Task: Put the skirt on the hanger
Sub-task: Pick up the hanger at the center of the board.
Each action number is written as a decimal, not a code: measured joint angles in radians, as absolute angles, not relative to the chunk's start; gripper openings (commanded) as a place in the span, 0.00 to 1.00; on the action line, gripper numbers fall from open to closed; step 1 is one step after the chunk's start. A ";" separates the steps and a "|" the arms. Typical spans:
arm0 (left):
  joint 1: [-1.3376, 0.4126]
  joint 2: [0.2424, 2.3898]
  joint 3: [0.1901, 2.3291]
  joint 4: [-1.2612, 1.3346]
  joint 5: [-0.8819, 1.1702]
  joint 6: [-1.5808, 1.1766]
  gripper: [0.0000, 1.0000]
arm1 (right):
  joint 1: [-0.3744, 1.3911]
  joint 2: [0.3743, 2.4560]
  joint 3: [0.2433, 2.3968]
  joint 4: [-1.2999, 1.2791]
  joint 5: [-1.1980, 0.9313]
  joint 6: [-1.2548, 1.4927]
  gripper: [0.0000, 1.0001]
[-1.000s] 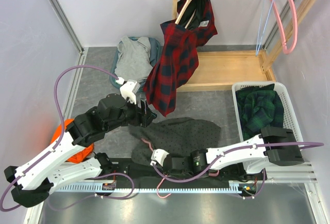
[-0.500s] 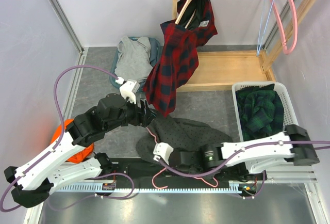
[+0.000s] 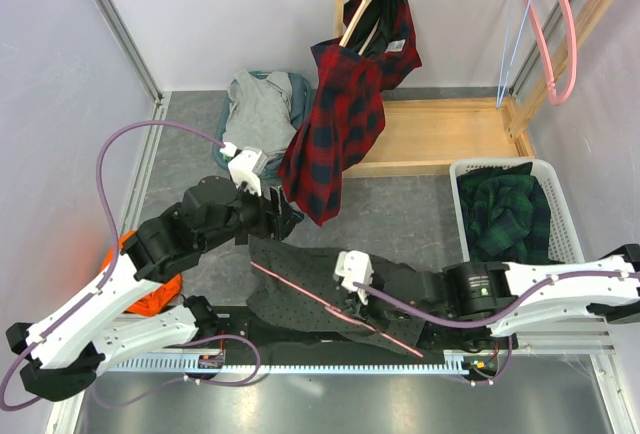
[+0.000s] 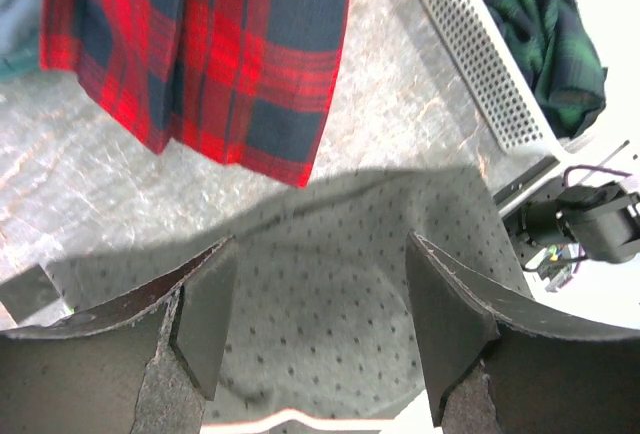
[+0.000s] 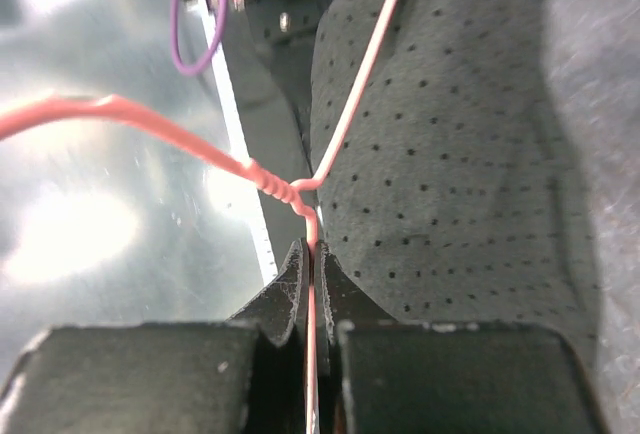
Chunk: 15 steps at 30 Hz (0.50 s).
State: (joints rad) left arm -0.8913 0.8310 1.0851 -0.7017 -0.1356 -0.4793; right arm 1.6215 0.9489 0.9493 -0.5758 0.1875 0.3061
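The right gripper [image 5: 312,264] has its jaws pressed together on the thin pink wire of the hanger [image 5: 290,186], pinching it just short of the twisted neck where the two wire arms split apart. One arm of the wire runs away over the skirt [image 5: 450,154], a dark grey cloth with small black dots; the other sweeps out to the side above the shiny near edge of the table. From above, the hanger shows as a long pink line lying slantwise across the skirt, which is spread on the table in front of the two arm bases, between the grippers.

The left gripper [image 4: 315,324] has its jaws spread wide with nothing between them. It sits above the far edge of the skirt, and its wrist camera looks at a slant onto the dotted cloth through the gap (the fingertips do not touch the cloth).

Just beyond the left gripper hangs the hem of a red plaid garment [image 3: 340,124], draped on a wooden hanger from the wooden rack [image 3: 440,134]. A grey garment [image 3: 255,109] lies behind it in a blue basket. To the right, a white basket [image 3: 462,169] holds a green plaid garment [image 3: 510,209]. Pink hangers [image 3: 555,24] hang at the rack's right end, and something orange [image 3: 150,294] shows under the left arm.
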 measured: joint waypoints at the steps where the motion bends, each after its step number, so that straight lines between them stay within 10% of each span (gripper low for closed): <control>1: -0.891 0.831 1.092 -0.701 -0.139 -0.476 0.73 | 1.621 0.935 0.956 -0.578 0.197 0.306 0.00; 15: -0.887 0.769 1.226 -0.707 0.047 -0.279 0.77 | 1.621 0.871 1.221 -0.691 0.329 0.232 0.00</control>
